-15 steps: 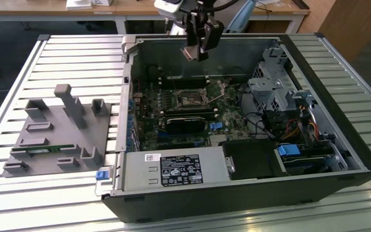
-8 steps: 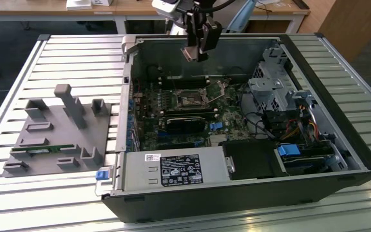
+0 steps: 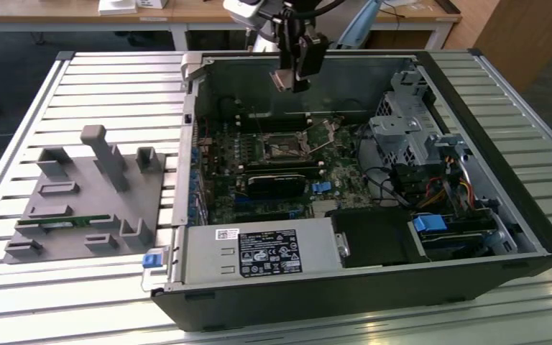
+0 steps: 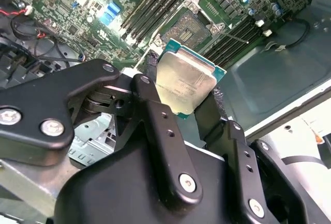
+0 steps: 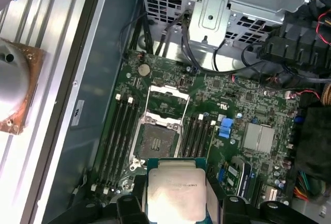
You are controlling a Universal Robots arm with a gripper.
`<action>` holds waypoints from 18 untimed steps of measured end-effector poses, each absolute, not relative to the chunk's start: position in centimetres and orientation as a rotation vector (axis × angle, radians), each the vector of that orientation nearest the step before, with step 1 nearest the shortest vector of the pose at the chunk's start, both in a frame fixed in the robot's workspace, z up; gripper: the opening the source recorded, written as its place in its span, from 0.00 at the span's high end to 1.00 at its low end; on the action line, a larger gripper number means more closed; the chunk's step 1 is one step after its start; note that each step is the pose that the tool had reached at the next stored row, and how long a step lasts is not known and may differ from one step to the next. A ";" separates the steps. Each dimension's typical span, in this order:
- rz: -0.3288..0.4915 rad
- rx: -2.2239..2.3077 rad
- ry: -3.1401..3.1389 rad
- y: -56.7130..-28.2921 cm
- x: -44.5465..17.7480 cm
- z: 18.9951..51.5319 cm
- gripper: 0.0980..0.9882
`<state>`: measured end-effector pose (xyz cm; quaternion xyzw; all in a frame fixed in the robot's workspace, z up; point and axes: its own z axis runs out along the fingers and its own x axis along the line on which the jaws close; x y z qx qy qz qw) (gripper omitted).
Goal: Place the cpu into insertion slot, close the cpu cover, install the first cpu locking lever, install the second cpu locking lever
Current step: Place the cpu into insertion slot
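My gripper (image 3: 295,72) hangs above the open computer case, near its back wall, and is shut on the cpu (image 3: 284,79). In both wrist views the cpu (image 4: 186,81) (image 5: 176,190) shows its silvery metal top and green edge, clamped between the two black fingers (image 4: 150,105). The insertion slot (image 3: 281,149) (image 4: 194,27) (image 5: 160,136) lies open on the green board well below the chip, with nothing in it. The cpu cover (image 5: 168,97) is a silver frame swung up and away from the socket. Long black memory slots flank the socket.
A silver drive cage (image 3: 401,136) and cable bundles fill the case on the exterior view's right. A black card (image 3: 276,183) lies just in front of the socket. A power supply (image 3: 256,251) sits at the front. A grey parts fixture (image 3: 84,194) stands outside on the slatted table.
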<state>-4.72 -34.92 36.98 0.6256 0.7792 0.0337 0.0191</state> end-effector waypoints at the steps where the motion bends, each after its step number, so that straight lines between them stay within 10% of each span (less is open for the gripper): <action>1: 0.104 1.951 2.411 -34.9 -4.7 37.0 0.50; 18: 0.100 2.091 2.285 -34.9 -4.8 36.8 0.50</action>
